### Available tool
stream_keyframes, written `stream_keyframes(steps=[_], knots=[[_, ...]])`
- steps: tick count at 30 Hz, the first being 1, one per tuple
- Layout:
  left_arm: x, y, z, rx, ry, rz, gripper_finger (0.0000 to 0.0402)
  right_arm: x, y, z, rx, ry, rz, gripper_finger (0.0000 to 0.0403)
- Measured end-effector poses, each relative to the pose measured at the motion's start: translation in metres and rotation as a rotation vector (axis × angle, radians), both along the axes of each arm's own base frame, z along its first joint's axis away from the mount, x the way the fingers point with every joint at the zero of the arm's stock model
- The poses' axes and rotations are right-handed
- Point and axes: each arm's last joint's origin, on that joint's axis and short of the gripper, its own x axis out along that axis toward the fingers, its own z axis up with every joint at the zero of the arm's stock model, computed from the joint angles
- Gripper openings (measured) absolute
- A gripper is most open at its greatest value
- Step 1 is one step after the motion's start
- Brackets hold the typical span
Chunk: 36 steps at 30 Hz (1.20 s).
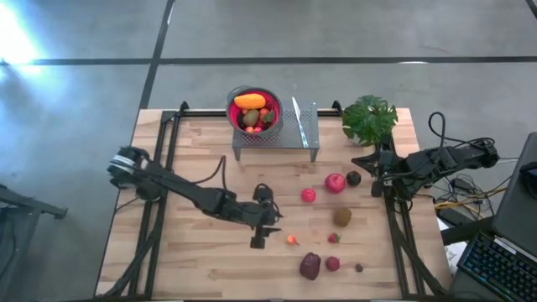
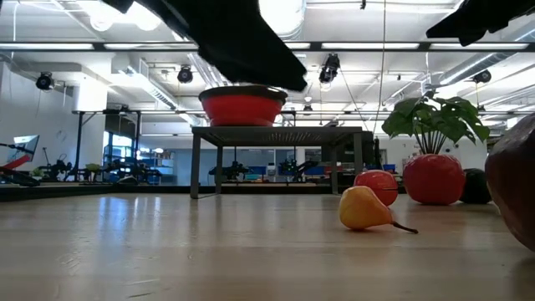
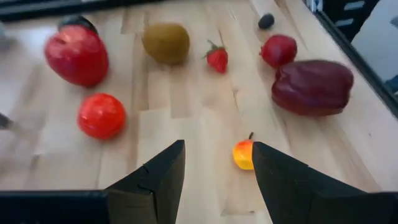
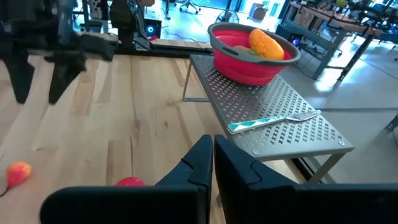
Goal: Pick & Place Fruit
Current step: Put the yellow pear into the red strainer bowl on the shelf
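Left gripper (image 3: 214, 174) hovers half open and empty, the small yellow-orange fruit (image 3: 243, 154) just ahead, between its fingers, lined up for pickup.

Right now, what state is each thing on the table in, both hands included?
Left hand: open, empty, near the small yellow-orange pear.
Right hand: shut, empty, parked by the table's right edge.
Small yellow-orange pear: loose on the table.
Red-lined round bowl: on the metal rack, holding fruit.
Dark maroon fruit: lying on the table.
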Motion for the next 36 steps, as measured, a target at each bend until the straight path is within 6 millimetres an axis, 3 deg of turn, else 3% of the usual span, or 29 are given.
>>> stream_keyframes(steps=[8,18,36], knots=[[0.021,-0.010,-0.029,-0.063,0.009,-0.030,0.0193,0.000,0.000,0.000,-0.025,0.010,0.008,0.0013],[0.044,-0.025,-0.053,-0.009,0.045,-0.091,0.0193,0.000,0.000,0.000,-0.030,0.012,0.009,0.0013],[0.053,-0.030,-0.083,-0.021,0.109,-0.107,0.0193,0.000,0.000,0.000,-0.032,0.013,0.010,0.0013]])
